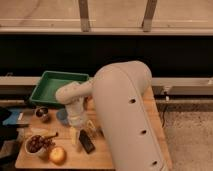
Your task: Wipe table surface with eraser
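Listing from largest to smallest, you have first the robot's white arm (pixel 127 117), which fills much of the lower middle of the view. It bends left over the tabletop and turns down at the wrist.

Next, the tabletop (pixel 92 160): light tan wood, rectangular, carrying every item below. Its right side is largely covered by the arm.

Green tray (pixel 55 89): at the far left corner of the tabletop, behind the wrist, with its floor bare.

White bowl (pixel 27 150): near the front left corner, holding dark contents you cannot make out.

Orange bowl (pixel 90 104): only a sliver shows, tucked between the wrist and the arm's bulk.

Pincer (pixel 82 134): pointing down at the middle left of the tabletop, its pale fingers (pixel 74 136) spread apart and pinching nothing that you can see.

Eraser (pixel 86 141): a flat black block lying on the tabletop just in front of the pincer and angled toward the front edge. The fingers do not touch it.

Yellow-orange fruit (pixel 57 155): round, at the front edge, just right of the white bowl and left of the eraser.

Light-blue pad (pixel 62 116): just beside the wrist on its left.

Small dark cup (pixel 42 112): left of the pad, in front of the tray.
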`<state>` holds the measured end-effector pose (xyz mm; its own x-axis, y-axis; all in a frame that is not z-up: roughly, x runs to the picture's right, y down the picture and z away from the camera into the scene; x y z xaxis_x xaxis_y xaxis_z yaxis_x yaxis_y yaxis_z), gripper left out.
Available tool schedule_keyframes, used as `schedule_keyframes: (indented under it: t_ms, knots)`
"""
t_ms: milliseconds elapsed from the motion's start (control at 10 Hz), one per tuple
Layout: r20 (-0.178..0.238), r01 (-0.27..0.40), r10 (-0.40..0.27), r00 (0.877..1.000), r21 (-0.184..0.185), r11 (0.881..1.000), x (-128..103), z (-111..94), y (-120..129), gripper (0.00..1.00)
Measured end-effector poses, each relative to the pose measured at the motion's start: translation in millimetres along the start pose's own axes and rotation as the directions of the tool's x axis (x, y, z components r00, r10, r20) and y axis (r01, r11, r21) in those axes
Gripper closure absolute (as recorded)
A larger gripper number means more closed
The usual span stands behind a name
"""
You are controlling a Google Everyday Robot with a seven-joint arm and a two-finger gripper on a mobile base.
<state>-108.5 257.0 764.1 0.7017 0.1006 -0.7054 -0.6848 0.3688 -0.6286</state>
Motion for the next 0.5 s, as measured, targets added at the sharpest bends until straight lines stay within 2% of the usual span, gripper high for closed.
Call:
schedule_keyframes:
  t_ms: [300,500]
  knots:
    - [-0.01,0.002,-0.002,1.0,-0.005,1.0,-3.3,6.6,8.7,0.2]
    - [0.005,-0.01,0.01,1.0,-0.009,1.0,-2.7,11.7,12.6,0.2]
